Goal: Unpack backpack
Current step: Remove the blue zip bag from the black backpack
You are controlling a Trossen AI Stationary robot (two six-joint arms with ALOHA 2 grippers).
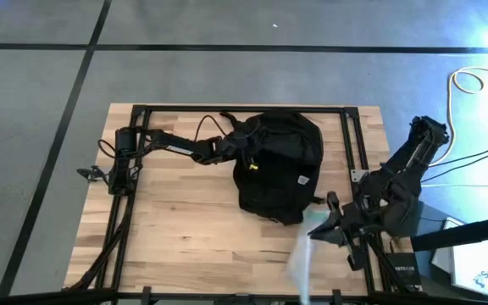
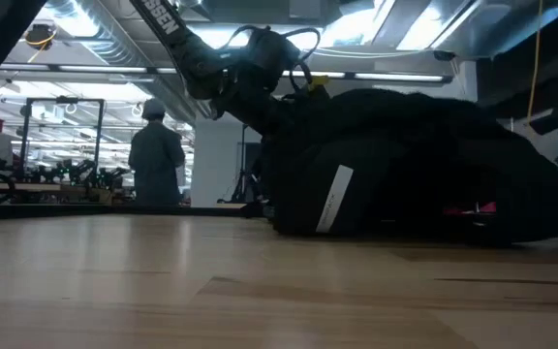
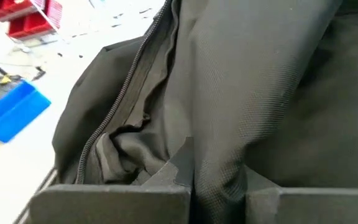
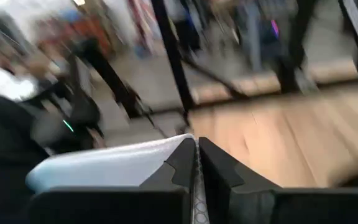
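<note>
The backpack [image 1: 280, 165] lies toward the table's [image 1: 185, 229] far edge. The left gripper [image 1: 242, 152] pinches its soft fabric beside the zip, a good hold since the cloth sags. The right gripper [image 1: 318, 230], near the right edge, pinches a pale pouch [image 1: 302, 258].

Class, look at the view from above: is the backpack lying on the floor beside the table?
No. The backpack lies on the wooden table, toward its far edge, with the left gripper at its fabric.

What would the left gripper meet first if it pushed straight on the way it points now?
More of the backpack. The left gripper is already pinching its black fabric beside the zipper, and the bag's bulk lies directly ahead, though how deep is unclear.
</note>
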